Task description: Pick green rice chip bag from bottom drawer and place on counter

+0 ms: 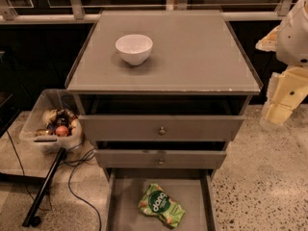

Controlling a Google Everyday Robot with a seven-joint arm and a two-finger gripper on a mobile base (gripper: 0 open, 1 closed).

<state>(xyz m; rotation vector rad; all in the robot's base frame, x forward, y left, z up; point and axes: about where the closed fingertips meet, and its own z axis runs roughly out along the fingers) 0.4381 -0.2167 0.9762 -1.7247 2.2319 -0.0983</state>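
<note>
Reaching low risks the arm clipping the two protruding upper drawers; the pale yellowish gripper (281, 102) hangs beyond the grey-brown counter's (192, 57) right edge, fully open. The crinkly light-green rice chip bag (161, 205) lies alone mid-floor in the open grey-brown bottom drawer (126, 198). A white round bowl (134, 48) left of the counter's centre looks empty.

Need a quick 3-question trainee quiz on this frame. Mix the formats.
1. True or false: the green rice chip bag lies on the counter.
2. What sits on the counter? A) a mug B) a white bowl C) a plate
3. Fill in: the end effector hangs at the ___ edge of the view, beside the counter and away from the bottom drawer.
Key: 1 false, the bag lies in the open bottom drawer; 2 B; 3 right.
</note>
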